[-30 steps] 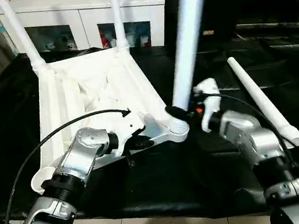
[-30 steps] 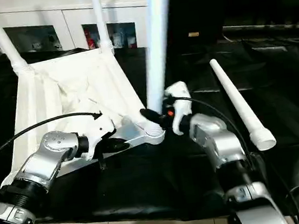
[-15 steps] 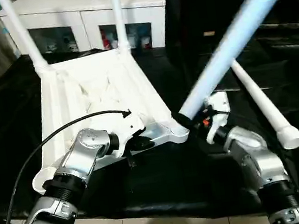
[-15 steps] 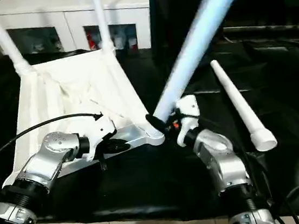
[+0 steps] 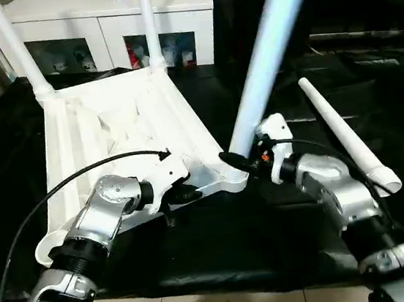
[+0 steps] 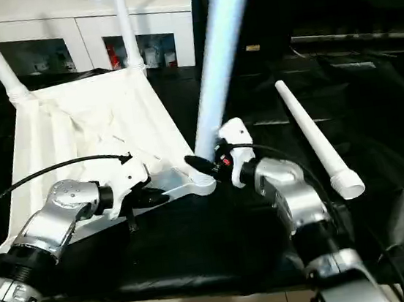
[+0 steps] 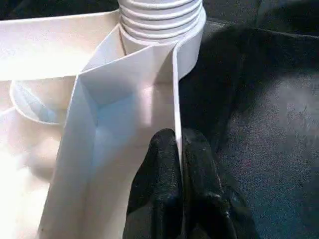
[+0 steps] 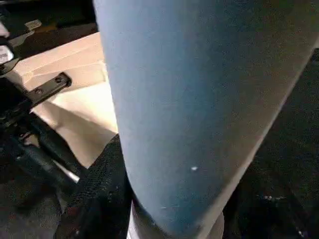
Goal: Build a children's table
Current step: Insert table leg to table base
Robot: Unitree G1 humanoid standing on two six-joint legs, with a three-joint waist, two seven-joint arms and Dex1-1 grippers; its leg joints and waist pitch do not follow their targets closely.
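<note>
The children's table lies upside down: its white ribbed tabletop point(image 5: 103, 126) rests on the black cloth. Two white legs point(image 5: 16, 48) point(image 5: 147, 21) stand in the far corner sockets. A third leg point(image 5: 267, 51) leans right from the near right socket point(image 5: 229, 181), and my right gripper point(image 5: 238, 160) is shut on its base. In the right wrist view a black finger point(image 8: 102, 186) shows on each side of this leg. My left gripper point(image 5: 184, 195) is shut on the tabletop's near rim, pinching a thin wall point(image 7: 175, 94) by that socket. A fourth leg point(image 5: 340, 134) lies loose at the right.
A white glass-door cabinet point(image 5: 111, 44) stands behind the table. The black cloth point(image 5: 220, 241) covers the work surface, whose front edge runs just below my forearms. A black cable point(image 5: 59, 190) arcs over my left arm.
The leg in my right gripper swung far to the right half a second ago and has come back more upright. My left gripper has kept its grip on the rim.
</note>
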